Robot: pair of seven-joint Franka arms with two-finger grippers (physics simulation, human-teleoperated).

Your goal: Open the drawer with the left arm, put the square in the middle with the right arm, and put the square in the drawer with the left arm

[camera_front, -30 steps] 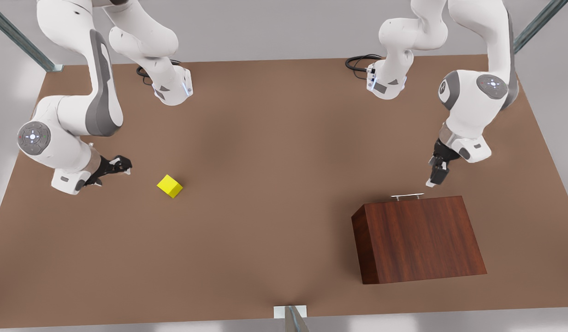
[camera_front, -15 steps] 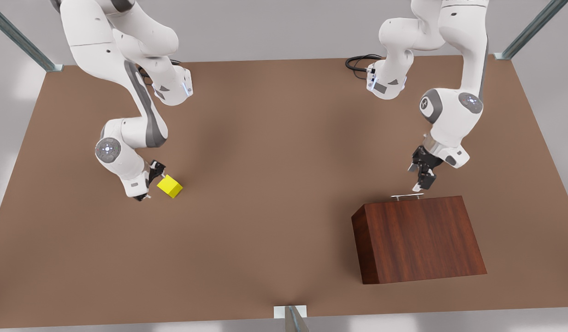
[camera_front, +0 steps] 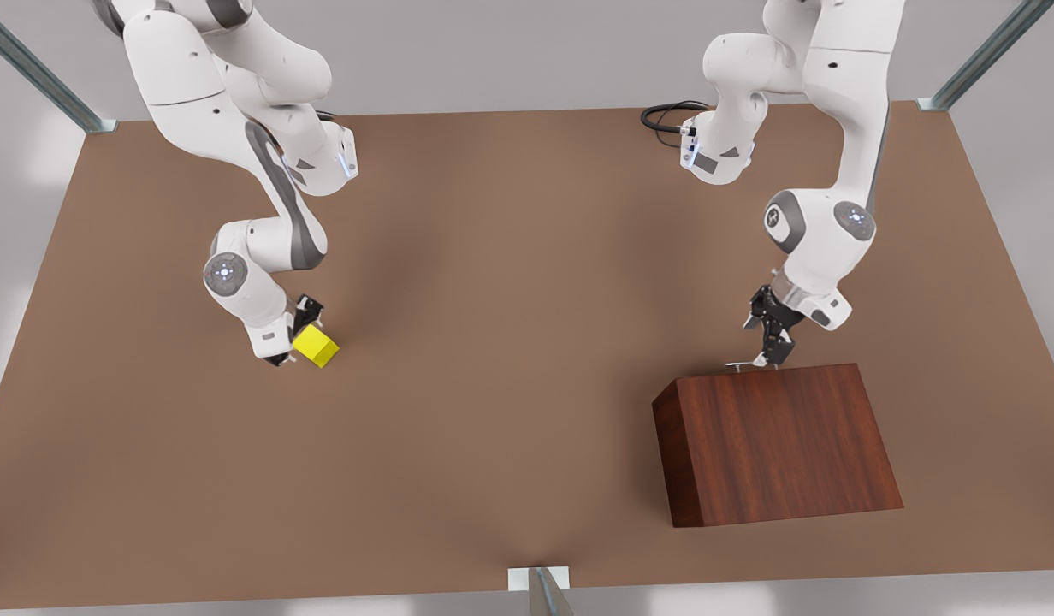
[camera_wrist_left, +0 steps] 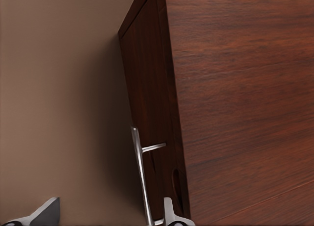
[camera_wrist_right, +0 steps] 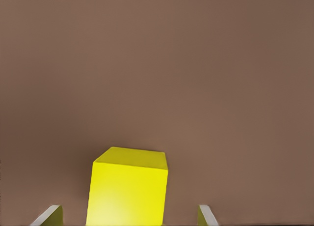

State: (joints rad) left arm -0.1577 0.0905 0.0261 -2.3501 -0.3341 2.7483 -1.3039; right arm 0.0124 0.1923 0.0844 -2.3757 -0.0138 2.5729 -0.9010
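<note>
Both tools are brought onto their targets: handle and cube.

The left tool (camera_front: 771, 355) has been lowered since a second ago onto the silver handle (camera_front: 754, 365) of the drawer (camera_wrist_left: 147, 113); its fingertips (camera_wrist_left: 169, 213) are spread wide with the bar between them, not yet gripped, and the drawer is seen shut in the cabinet (camera_front: 775, 441). The right tool (camera_front: 292, 338), swung in from the front view's left, is now set around the yellow cube (camera_front: 315, 346), fingers (camera_wrist_right: 49, 216) open on either side, the cube resting on the table (camera_front: 493, 299) away from the middle. A closing grip is judged to be due next on each side.
</note>
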